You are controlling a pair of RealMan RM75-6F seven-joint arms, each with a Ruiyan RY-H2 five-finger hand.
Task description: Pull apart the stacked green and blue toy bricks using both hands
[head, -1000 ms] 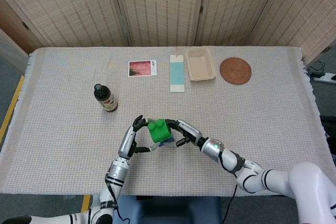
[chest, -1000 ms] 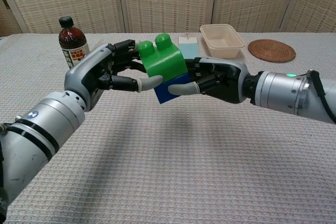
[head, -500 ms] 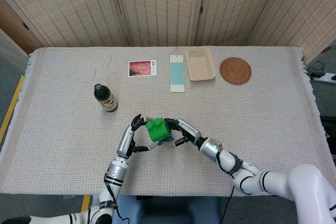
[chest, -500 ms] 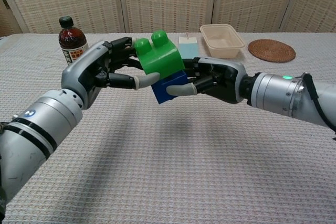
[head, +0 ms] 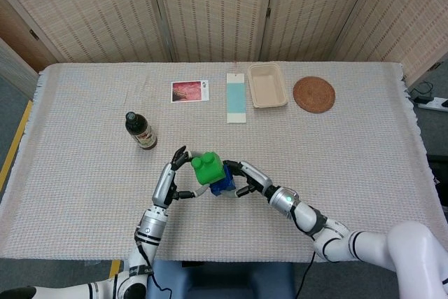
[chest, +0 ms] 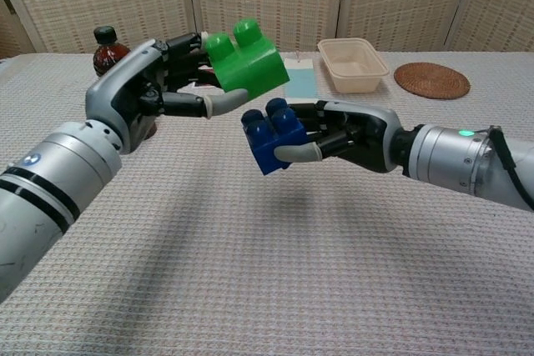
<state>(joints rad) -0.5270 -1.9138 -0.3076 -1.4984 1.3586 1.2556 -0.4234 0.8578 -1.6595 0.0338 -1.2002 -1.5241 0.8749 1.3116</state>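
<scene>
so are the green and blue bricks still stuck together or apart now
Apart. In the chest view the left hand holds the green brick clear above the blue brick, whose studs show bare in the right hand.

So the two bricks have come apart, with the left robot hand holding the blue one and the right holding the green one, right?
Apart, yes, but swapped: the chest view shows the left robot hand holding the green brick and the right robot hand holding the blue brick.

A staged indoor test setup, like a lab. A table (head: 350, 173) with a woven beige cloth stands before folding woven screens (head: 210, 5). A power strip (head: 435, 103) lies on the floor at far right.
</scene>
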